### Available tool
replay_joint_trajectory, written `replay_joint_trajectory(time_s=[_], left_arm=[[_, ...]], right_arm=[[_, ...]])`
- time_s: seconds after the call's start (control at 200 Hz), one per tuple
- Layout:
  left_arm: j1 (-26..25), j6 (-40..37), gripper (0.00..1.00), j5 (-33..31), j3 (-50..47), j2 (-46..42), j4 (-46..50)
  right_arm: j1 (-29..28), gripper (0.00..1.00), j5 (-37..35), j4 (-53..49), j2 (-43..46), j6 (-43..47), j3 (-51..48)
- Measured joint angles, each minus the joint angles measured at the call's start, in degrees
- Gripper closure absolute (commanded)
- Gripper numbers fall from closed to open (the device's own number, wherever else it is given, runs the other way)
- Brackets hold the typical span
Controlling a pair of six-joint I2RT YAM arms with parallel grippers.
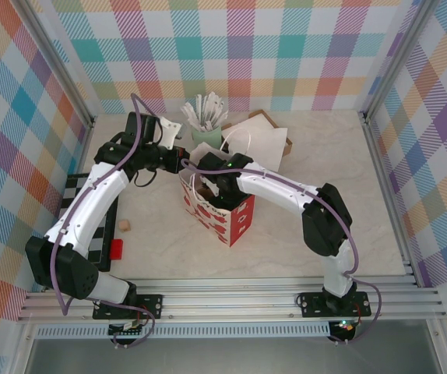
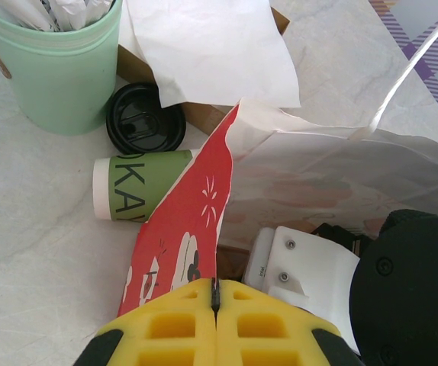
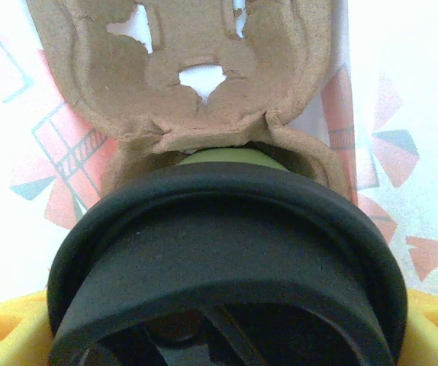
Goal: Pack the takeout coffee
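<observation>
From above, my left jaws were pinched shut on the rim of the red-and-white bag (image 1: pixel 217 214), holding its mouth open, while my right arm reached down inside. The desk (image 1: pixel 340 156) was pale and marbled, walled by bright checked panels (image 1: pixel 231 47).

At my left wrist, the jaws were clamped on the bag's red edge. A second green cup (image 2: pixel 139 194) lay on its side beside a loose black lid (image 2: pixel 144 118).

At my right wrist, my right jaws were spread wide around the takeout coffee (image 3: pixel 227 259), gripping it at a pocket of the cardboard tray (image 3: pixel 181 84) inside the bag. I judged it best to lower it upright, seat it fully, then let go gently
</observation>
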State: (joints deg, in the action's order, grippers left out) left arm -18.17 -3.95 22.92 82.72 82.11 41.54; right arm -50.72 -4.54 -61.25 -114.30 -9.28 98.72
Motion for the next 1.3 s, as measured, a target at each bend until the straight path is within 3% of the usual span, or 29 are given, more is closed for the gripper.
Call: replay_joint_trajectory(time_s=[0.72,1.3], left_arm=[[0.0,0.0,1.0,0.46,-2.01,-1.09,-2.32],[0.0,0.04,1.0,0.31,-2.36,-1.31,-2.73]], right_arm=[[0.0,0.65,-0.35,3.78,0.87,1.01,-3.34],[-0.02,0.66,-0.37,0.83,-1.46,1.22,-0.52]])
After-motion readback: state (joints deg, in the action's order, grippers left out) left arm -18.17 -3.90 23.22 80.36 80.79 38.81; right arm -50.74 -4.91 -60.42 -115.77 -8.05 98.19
